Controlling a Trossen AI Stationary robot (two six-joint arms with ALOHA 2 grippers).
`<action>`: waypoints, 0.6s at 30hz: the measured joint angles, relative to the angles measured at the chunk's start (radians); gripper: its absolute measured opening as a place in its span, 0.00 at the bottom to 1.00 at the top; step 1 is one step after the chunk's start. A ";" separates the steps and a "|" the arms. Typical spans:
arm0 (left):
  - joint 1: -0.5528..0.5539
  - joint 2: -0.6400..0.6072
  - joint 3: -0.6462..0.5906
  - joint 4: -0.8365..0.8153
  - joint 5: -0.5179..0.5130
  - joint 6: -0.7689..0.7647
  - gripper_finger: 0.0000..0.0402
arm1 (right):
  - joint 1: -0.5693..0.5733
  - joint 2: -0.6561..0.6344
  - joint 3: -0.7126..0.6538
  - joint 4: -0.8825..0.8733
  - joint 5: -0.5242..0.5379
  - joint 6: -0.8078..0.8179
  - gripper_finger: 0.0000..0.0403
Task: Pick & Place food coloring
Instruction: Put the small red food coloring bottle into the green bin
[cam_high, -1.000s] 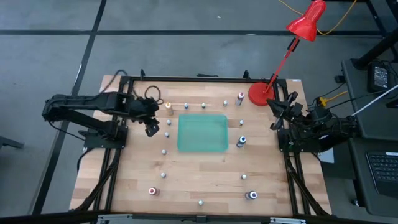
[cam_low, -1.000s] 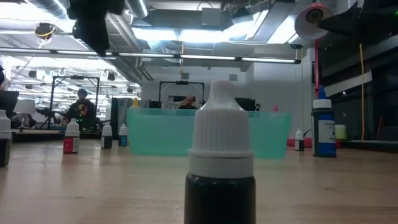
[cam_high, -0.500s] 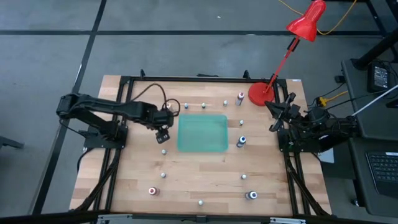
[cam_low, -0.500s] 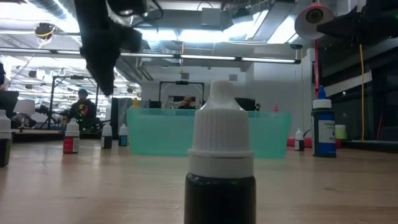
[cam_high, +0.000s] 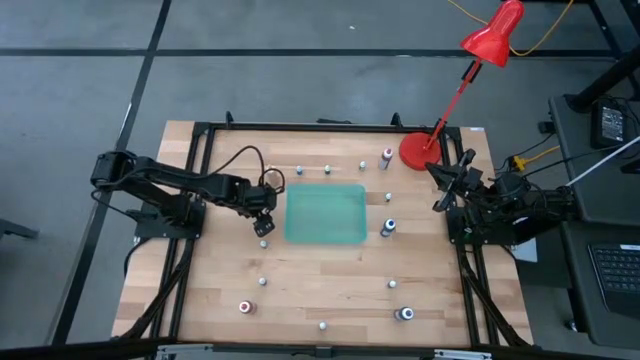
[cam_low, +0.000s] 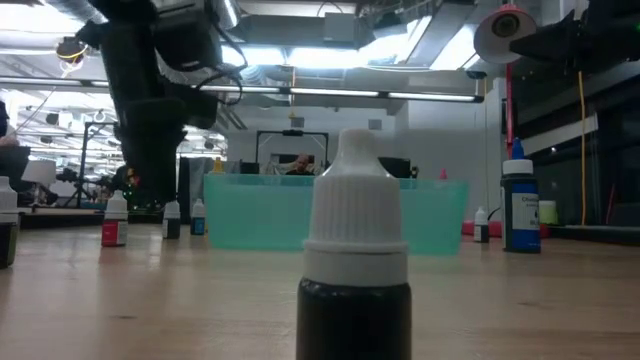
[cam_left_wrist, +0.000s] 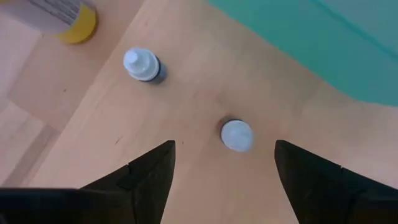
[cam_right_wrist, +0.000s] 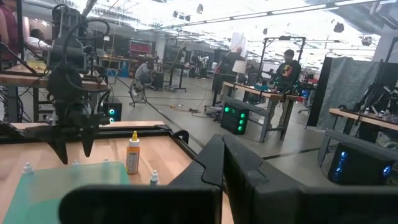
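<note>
One bottle (cam_left_wrist: 236, 135) sits between the left gripper's (cam_left_wrist: 225, 163) spread fingers, poised for a grab beside the tray (cam_high: 325, 213); the right gripper (cam_high: 447, 180) waits, pinched shut.

A green tray (cam_high: 326, 213) lies mid-table (cam_high: 330, 275); a red lamp (cam_high: 416, 150) stands at its corner.

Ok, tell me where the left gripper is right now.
In the high view the left gripper hangs open over the table's left half, just off the green tray's left edge, with a white-capped bottle on the wood between its fingers.
</note>
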 joint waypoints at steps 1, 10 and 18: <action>0.004 0.000 -0.011 0.012 0.002 -0.001 0.66 | 0.000 0.000 0.000 0.000 0.000 0.000 0.03; 0.020 0.000 -0.064 0.120 0.023 0.000 0.66 | 0.000 0.000 0.000 0.000 0.000 0.000 0.03; 0.019 0.000 -0.093 0.148 0.046 0.001 0.54 | 0.000 0.000 0.000 0.000 0.002 0.000 0.03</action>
